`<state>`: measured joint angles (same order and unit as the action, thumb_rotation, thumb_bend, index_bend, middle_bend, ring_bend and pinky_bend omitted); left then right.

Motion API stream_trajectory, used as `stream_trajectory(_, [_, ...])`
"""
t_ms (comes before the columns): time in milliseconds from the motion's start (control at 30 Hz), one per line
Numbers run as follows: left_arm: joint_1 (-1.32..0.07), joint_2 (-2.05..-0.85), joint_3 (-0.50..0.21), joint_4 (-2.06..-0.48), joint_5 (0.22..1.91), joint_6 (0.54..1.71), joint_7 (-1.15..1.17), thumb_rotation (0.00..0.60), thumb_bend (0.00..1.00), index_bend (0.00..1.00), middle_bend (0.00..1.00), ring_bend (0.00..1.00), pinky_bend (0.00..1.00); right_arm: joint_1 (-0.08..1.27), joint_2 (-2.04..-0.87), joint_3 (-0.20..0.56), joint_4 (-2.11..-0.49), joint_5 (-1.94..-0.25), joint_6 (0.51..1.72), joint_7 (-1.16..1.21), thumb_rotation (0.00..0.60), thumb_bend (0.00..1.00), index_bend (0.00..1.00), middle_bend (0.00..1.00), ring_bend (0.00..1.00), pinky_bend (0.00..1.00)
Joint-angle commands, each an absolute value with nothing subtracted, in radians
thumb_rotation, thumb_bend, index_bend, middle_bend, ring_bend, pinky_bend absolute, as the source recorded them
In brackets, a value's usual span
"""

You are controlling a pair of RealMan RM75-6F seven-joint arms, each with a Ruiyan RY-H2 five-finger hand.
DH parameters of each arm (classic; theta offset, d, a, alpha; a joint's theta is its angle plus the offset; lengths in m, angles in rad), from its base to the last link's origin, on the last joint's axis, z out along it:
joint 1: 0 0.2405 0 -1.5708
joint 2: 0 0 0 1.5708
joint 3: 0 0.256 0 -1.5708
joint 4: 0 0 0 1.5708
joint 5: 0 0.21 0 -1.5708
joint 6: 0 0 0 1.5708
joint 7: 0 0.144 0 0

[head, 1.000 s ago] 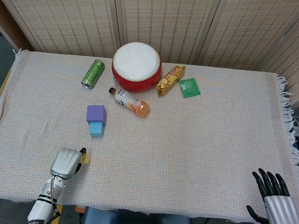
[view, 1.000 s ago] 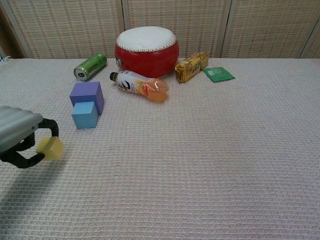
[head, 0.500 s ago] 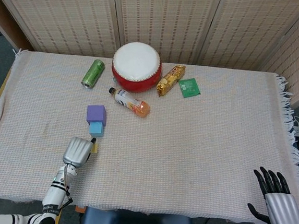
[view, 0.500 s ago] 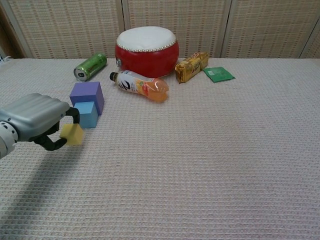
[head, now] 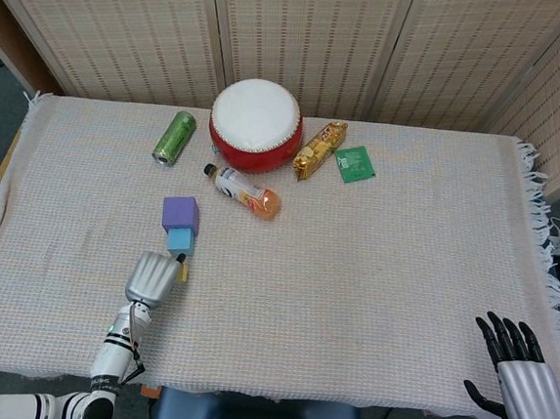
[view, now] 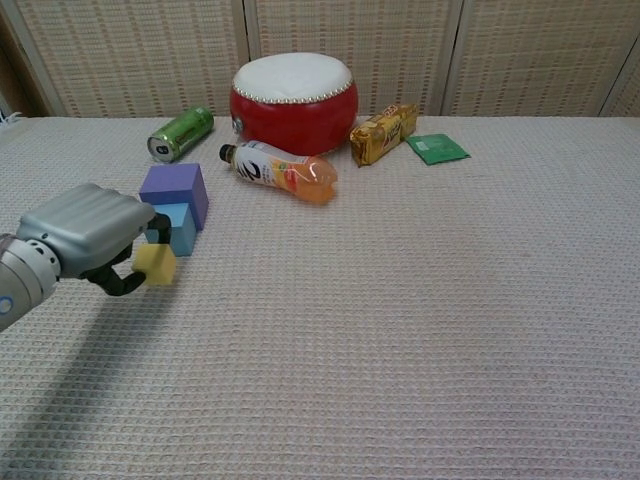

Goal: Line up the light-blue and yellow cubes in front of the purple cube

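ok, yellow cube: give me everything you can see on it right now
The yellow cube is small, pale yellow and matte, possibly foam. The left hand pinches it, tilted, a corner pointing down. It sits just in front of the light-blue cube, which stands against the front of the purple cube. Whether it touches the cloth or the light-blue cube cannot be told. In the head view only a sliver shows beside the hand.

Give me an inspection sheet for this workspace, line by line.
Surface: woven cloth covering the table.
Job's things: purple cube; light-blue cube directly in front, touching; yellow cube held by left hand just in front.
Clutter: red drum, green can, bottle, snack pack, green sachet.
Hands: right hand open at the near right corner.
Cables: a white one off the table's right side, a dark one on the floor at the near edge.
Surroundings: woven screen panels.
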<state>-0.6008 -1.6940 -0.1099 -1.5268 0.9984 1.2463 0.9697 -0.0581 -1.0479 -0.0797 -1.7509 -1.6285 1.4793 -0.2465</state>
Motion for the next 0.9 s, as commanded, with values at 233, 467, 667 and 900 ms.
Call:
stream_trajectory(233, [-0.619,-1.721,-0.114,-1.474,0.993,1.233,0.972,0.600,0.39,0.49,1.00,1.00,1.00,-0.057,-1.046,-0.080,-1.751,-1.625,1.477,-0.245,0.461,0.03,0.00,0.00,0.00,0.00])
stream_trajectory(467, [-0.626,-1.728,-0.117,-1.456,0.985,1.224,0.968,0.600,0.39,0.49,1.00,1.00,1.00,-0.057,-1.043,-0.080,-1.753,-1.623,1.480,-0.242,0.462,0.03,0.00,0.00,0.00,0.00])
stream_trajectory(667, [-0.630,-1.734,-0.116,-1.446,0.984,1.225,0.970,0.600,0.39,0.42,1.00,1.00,1.00,-0.057,-1.040,-0.082,-1.756,-1.624,1.480,-0.240,0.462,0.03,0.00,0.00,0.00,0.00])
stream_trajectory(900, [-0.629,-1.732,-0.112,-1.448,0.981,1.231,0.977,0.600,0.39,0.39,1.00,1.00,1.00,-0.058,-1.039,-0.083,-1.758,-1.624,1.480,-0.241,0.462,0.03,0.00,0.00,0.00,0.00])
